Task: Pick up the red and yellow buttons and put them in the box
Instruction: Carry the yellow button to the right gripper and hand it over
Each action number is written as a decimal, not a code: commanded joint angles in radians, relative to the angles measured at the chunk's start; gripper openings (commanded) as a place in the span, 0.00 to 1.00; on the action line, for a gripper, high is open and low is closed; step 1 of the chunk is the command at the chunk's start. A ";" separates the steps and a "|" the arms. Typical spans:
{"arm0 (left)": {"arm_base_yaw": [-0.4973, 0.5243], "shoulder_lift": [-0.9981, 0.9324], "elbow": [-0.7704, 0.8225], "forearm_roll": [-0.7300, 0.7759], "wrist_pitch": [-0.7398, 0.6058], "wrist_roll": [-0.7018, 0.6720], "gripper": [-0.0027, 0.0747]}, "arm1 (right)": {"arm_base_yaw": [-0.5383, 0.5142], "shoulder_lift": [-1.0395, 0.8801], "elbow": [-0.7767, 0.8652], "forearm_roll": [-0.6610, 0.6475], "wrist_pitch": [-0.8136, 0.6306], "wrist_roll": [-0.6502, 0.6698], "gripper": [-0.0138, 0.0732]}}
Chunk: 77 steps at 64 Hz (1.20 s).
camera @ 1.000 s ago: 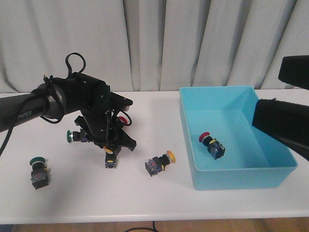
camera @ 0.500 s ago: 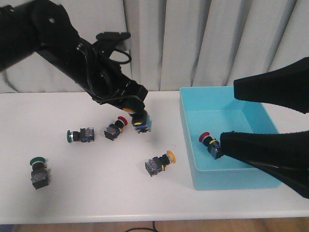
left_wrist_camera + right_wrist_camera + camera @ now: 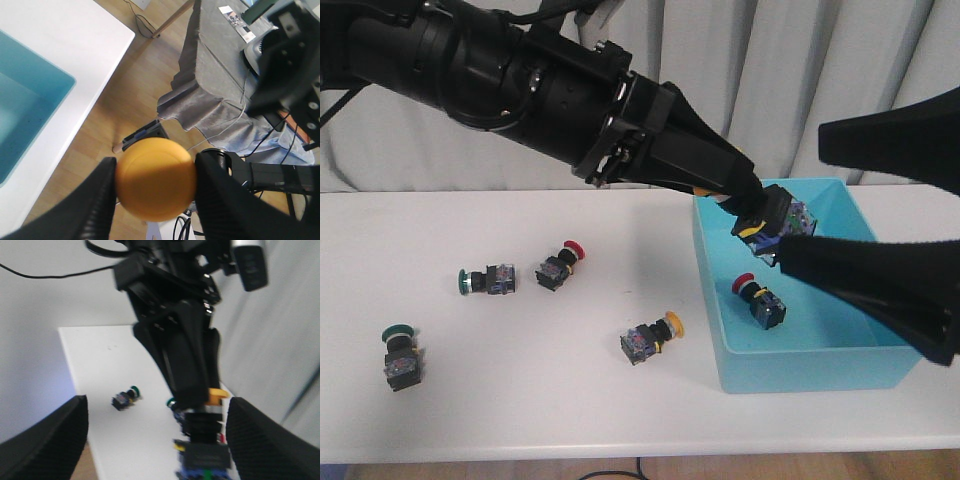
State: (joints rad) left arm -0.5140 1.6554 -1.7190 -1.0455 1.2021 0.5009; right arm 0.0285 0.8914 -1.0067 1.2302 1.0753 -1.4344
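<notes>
Turquoise plastic box (image 3: 880, 365) holds one red-capped button (image 3: 758, 297). Left gripper (image 3: 767, 215), moved from mid-table, pinches yellow-capped button (image 3: 775, 220) above it. Right gripper (image 3: 150, 440) spread

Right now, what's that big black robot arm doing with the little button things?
The left tool is holding a yellow button up over the blue box, ready to drop it in. A red button already lies inside. On the table, a red one and a yellow one still wait, beside two green ones that stay out. The right tool hangs open by the box, holding nothing.
</notes>
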 commanded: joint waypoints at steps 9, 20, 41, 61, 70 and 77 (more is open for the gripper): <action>-0.006 -0.051 -0.028 -0.089 -0.011 0.004 0.03 | -0.004 -0.003 -0.028 0.032 -0.094 0.010 0.79; -0.006 -0.051 -0.028 -0.089 -0.011 0.004 0.03 | -0.004 -0.003 -0.028 0.030 -0.094 0.016 0.80; -0.006 -0.051 -0.028 -0.195 -0.014 0.028 0.03 | -0.004 0.018 -0.028 -0.012 -0.096 0.065 0.86; -0.006 -0.052 -0.028 -0.249 -0.002 0.032 0.03 | -0.004 0.021 -0.028 -0.015 -0.124 0.060 0.85; -0.006 -0.057 -0.029 -0.308 -0.002 0.057 0.03 | -0.004 0.021 -0.028 -0.015 -0.123 0.062 0.85; -0.006 -0.057 -0.029 -0.367 0.013 0.076 0.03 | -0.004 0.021 -0.028 -0.016 -0.113 0.061 0.85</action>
State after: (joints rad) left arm -0.5140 1.6502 -1.7190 -1.2756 1.2200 0.5529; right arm 0.0285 0.9145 -1.0067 1.1599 0.9821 -1.3738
